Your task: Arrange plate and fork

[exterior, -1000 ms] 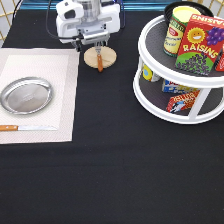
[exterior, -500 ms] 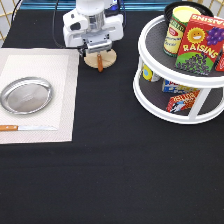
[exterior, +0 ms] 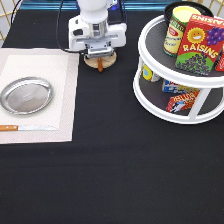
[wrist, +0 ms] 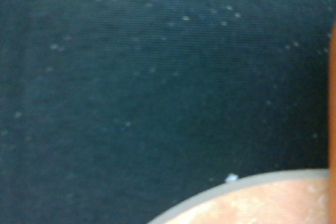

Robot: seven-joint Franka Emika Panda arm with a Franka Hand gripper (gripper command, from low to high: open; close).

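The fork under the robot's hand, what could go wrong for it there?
The end effector sits low over the fork, which rests on a small wooden coaster. A grab could drag the coaster or tip the fork off. The plate waits far toward the exterior view's left, a long carry.

The white robot gripper (exterior: pixel 100 54) hangs low at the far side of the black table (exterior: pixel 115 170), right over the small round tan wooden coaster (exterior: pixel 100 60), with the orange-brown fork handle (exterior: pixel 100 64) poking out beneath it. Off to the left, the round shiny silver metal plate (exterior: pixel 26 94) sits on the pale woven placemat (exterior: pixel 62 85), a wooden-handled knife (exterior: pixel 27 128) just near of it. On the right stands the white two-tier turntable rack (exterior: pixel 182 75) with its tins and boxes.
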